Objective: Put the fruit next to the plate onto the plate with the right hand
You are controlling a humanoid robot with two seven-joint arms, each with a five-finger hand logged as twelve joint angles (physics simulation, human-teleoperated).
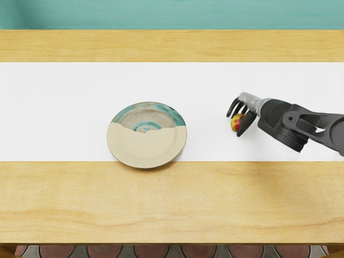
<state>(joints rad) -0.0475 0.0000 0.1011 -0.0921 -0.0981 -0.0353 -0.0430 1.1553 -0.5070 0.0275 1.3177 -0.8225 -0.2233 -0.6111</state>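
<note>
Now spanning edge to edge: bench [172, 199], carrying white runner [64, 107]. Sitting left of centre: plate [147, 153], open runner lying all around. Reaching from the right edge: right hand [244, 111], clasping fruit [235, 123], well apart from plate's rim.

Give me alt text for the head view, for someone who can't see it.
A robot's right hand, reaching in from the right, is at a small red-and-yellow fruit on a white table runner. Left of it, apart, an empty round plate, beige and teal, lies on the same runner.
</note>
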